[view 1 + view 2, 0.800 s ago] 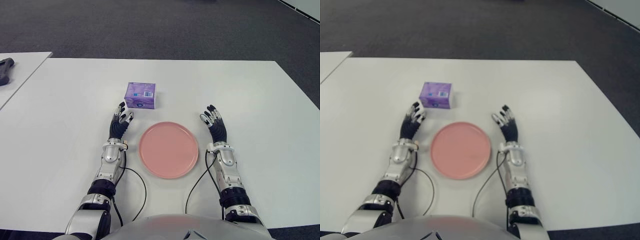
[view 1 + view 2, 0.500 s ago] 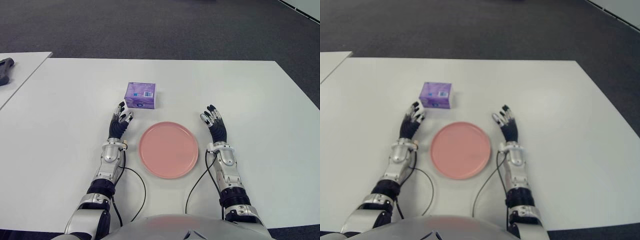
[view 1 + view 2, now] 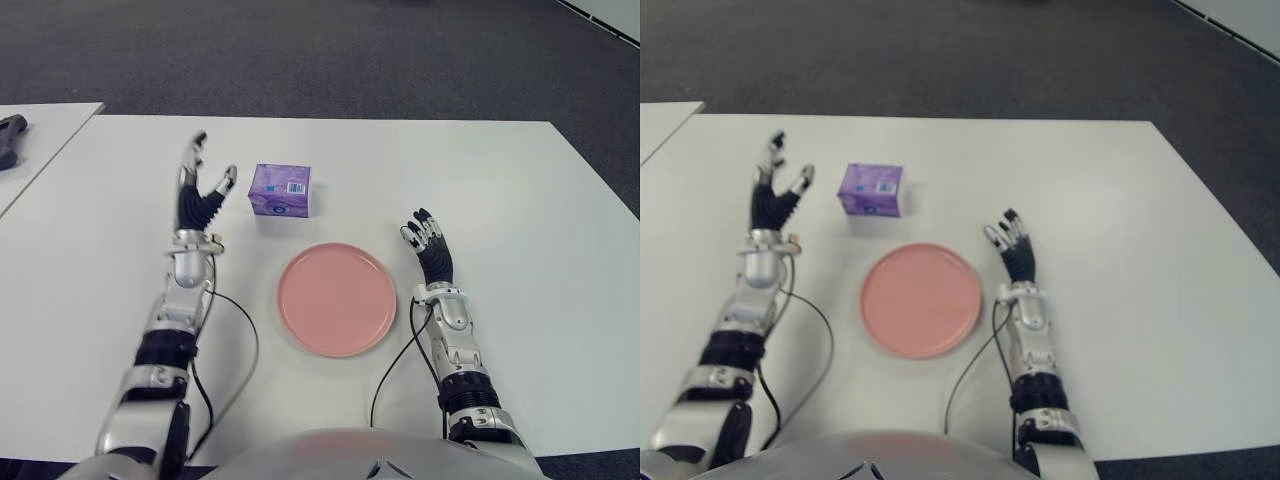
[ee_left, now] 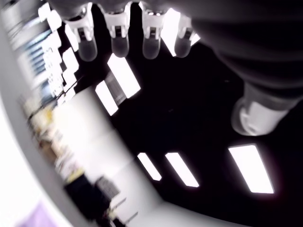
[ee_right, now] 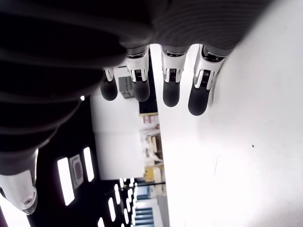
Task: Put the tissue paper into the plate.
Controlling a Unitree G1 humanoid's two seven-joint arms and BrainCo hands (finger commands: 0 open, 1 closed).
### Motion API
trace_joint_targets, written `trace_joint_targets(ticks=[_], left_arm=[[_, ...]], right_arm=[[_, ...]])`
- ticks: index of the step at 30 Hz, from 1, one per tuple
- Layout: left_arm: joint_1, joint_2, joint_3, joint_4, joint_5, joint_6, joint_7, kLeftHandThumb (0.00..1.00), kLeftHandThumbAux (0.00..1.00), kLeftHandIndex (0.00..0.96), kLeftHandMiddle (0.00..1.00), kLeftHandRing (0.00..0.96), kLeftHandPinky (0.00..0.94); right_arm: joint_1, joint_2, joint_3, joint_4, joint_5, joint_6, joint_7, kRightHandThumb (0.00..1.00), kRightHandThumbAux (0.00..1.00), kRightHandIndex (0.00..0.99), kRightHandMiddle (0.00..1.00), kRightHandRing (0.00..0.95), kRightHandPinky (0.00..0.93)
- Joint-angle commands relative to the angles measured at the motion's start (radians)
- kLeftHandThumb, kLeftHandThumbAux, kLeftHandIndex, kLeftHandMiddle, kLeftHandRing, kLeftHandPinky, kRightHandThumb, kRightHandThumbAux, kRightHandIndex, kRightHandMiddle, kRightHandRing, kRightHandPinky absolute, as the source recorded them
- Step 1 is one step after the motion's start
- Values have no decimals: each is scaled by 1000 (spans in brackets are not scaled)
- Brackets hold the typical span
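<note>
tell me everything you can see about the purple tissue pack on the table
The tissue pack is a small boxy packet in purple wrapping that looks like soft plastic film, with a blue and white label strip on top and a darker print on the side facing the robot. It sits flat on the white table, just beyond the pink plate and apart from it. The left hand, fingers spread, is raised beside it on its left, not touching it.

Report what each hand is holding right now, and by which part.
Nothing is held. The left hand is raised, fingers spread, left of the tissue pack; the right hand is open right of the plate.
</note>
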Motion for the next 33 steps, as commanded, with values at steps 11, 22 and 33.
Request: trace_joint_targets(ticks=[11, 22, 33], left_arm=[[-243, 113, -138, 260, 234, -14, 288, 235, 353, 0, 0, 0, 0], [-346, 155, -238, 357, 264, 3, 229, 236, 254, 0, 0, 0, 0], [-491, 112, -391, 522, 308, 62, 89, 238, 216, 0, 0, 0, 0]], right_arm=[[22, 8, -6, 59, 5, 49, -6, 402, 577, 38, 83, 78, 107], [19, 9, -11, 72, 8, 38, -2, 413, 586, 38, 83, 73, 107], [12, 10, -13, 89, 5, 35, 0, 409, 587, 47, 84, 77, 114]])
